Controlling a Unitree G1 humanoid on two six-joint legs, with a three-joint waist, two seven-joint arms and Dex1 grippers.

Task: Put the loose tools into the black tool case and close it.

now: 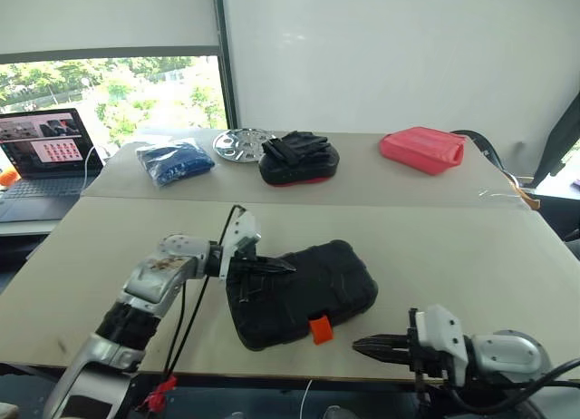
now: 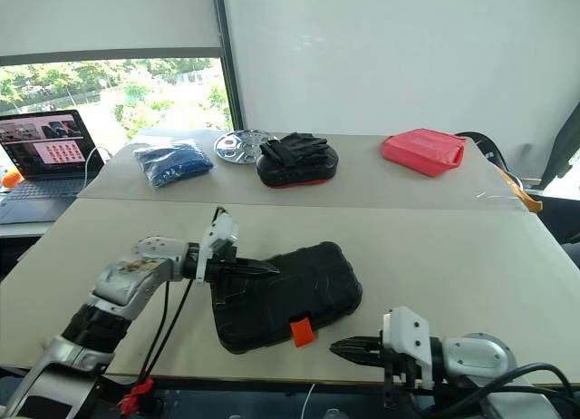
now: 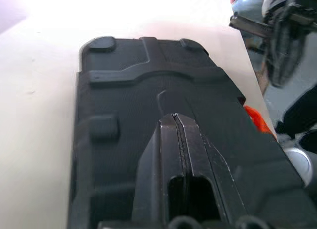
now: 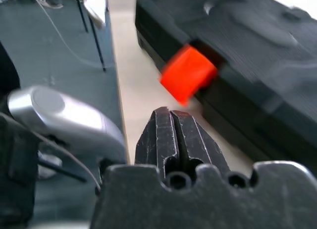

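At the near edge of the worktop (image 1: 435, 256) the right tool (image 1: 364, 346) hangs with its fingers pressed together on nothing, pointing toward the orange latch (image 1: 320, 329). The right wrist view brings out what the head views leave small: the latch (image 4: 188, 73) juts from the front wall of the black tool case (image 4: 257, 65), and the tool's tips are just short of it, over the worktop's edge.

The black tool case (image 1: 304, 292) lies shut, lid down, slightly askew near the front of the worktop; its contents cannot be seen. The left tool (image 1: 281, 266) is over the lid's left part, fingers shut and empty. In the left wrist view they lie low over the moulded lid (image 3: 148, 105); whether they touch it cannot be told.

On the far worktop lie a blue bag (image 1: 175, 160), a round metal plate (image 1: 243, 145), a black oval pouch (image 1: 299, 164) with black gloves (image 1: 296, 146) on top, and a red case (image 1: 422, 149). A laptop (image 1: 41, 156) is open at far left.
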